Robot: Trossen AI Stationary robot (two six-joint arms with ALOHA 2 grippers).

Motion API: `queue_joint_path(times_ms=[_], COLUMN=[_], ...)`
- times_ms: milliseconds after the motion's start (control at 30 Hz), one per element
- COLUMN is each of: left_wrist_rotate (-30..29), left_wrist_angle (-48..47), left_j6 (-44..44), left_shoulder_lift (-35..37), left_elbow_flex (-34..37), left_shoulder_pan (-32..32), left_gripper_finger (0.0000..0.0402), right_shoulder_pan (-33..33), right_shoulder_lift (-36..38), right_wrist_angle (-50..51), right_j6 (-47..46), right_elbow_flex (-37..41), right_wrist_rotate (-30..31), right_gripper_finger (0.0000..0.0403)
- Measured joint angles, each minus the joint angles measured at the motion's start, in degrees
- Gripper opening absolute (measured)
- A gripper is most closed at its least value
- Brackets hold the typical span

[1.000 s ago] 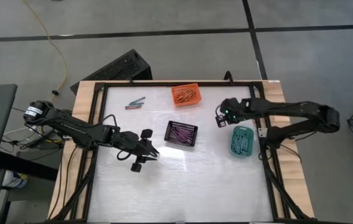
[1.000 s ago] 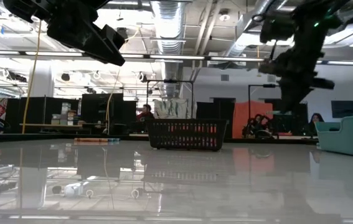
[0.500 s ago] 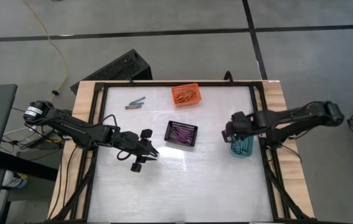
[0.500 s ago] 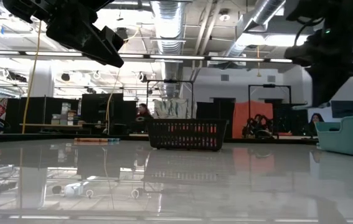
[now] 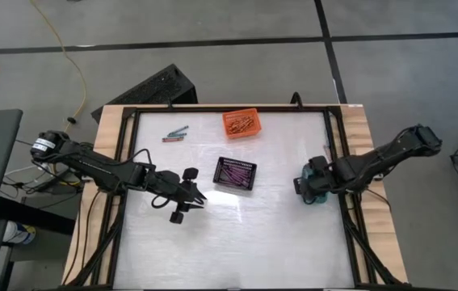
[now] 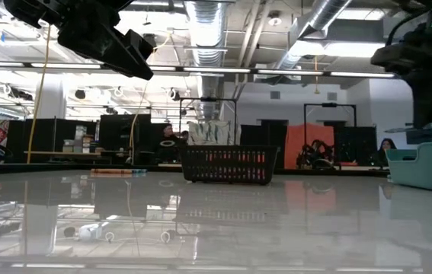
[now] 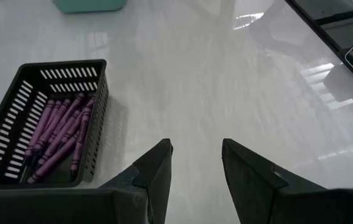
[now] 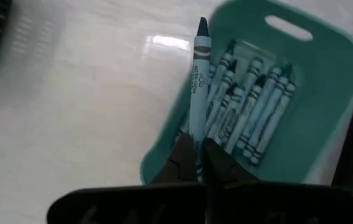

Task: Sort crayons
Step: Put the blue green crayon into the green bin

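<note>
My right gripper (image 8: 196, 154) is shut on a teal-blue crayon (image 8: 198, 81) above the teal basket (image 8: 313, 81), which holds several teal-blue crayons (image 8: 251, 106). In the high view this gripper (image 5: 303, 184) covers most of the teal basket (image 5: 319, 196) at the table's right edge. My left gripper (image 7: 196, 149) is open and empty, above the table just left of the black basket (image 5: 235, 173). That basket holds purple crayons (image 7: 58, 130). The orange basket (image 5: 241, 123) with orange-red crayons stands at the far side. Two or three loose crayons (image 5: 176, 134) lie at the far left. My right gripper pinches the teal-blue crayon by its blunt end (image 8: 195, 134) between its two fingers. The crayon runs on in line with the fingers, its pointed tip (image 8: 202, 25) away from them. It is lifted clear, over the teal basket's near-left rim.
The white tabletop (image 5: 237, 242) is framed by black rails and wooden side strips. The left arm reaches in from the table's left side, the right arm from its right side. In the low view the black basket (image 6: 228, 164) stands mid-table and the teal basket (image 6: 427, 167) at the right.
My right gripper has carried the teal-blue crayon toward the table's near edge and a little to the right, from beyond the teal basket's far-left corner to above the basket. It stays shut on the crayon.
</note>
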State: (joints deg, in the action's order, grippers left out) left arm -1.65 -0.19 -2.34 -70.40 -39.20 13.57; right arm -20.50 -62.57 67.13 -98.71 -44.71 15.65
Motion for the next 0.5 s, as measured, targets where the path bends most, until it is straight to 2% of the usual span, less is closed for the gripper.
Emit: queue_joint_path(times_ms=[500], left_wrist_rotate=[0.04], left_wrist_angle=[0.50], left_j6=[-1.27], left_shoulder_lift=[0.00], left_elbow_flex=[0.04], left_shoulder_pan=[0.01], left_gripper_finger=[0.0132], right_shoulder_pan=[-9.71], right_shoulder_lift=[0.00], right_wrist_angle=[5.32], right_j6=[-15.39], right_elbow_flex=[-0.02], right_wrist_rotate=[1.03], right_gripper_finger=[0.0000])
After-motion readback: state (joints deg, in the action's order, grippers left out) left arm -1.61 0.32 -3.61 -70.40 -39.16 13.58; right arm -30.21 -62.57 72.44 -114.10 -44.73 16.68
